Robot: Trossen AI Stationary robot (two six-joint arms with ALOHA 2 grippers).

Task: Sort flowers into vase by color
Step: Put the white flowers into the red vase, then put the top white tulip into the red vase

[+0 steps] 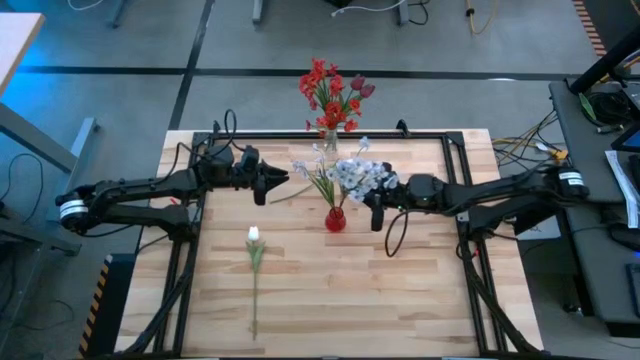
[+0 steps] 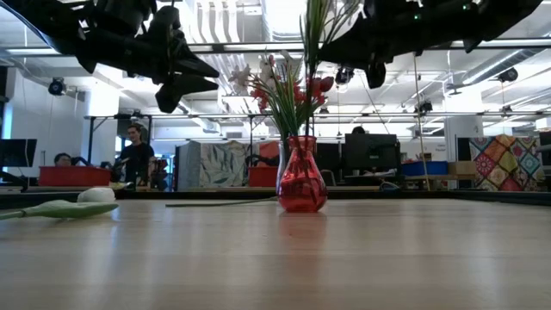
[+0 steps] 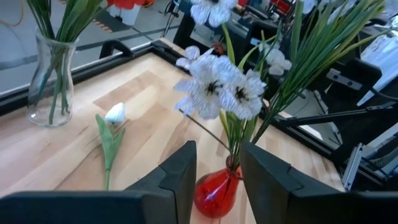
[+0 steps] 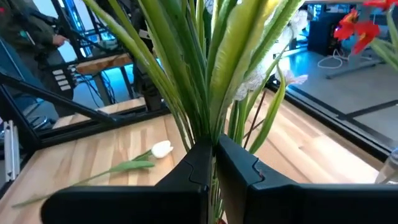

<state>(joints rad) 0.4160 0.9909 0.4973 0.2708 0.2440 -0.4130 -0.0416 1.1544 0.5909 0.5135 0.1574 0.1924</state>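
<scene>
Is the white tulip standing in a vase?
No, the white tulip lies flat on the table, apart from the red vase.

left gripper (image 1: 283,182) raised, fingers parted, holding nothing | right gripper (image 1: 372,200) raised, fingers pinched together

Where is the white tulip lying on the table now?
In the high view the white tulip lies flat on the wooden table, left of the red vase and nearer the front edge, apart from both grippers.
</scene>
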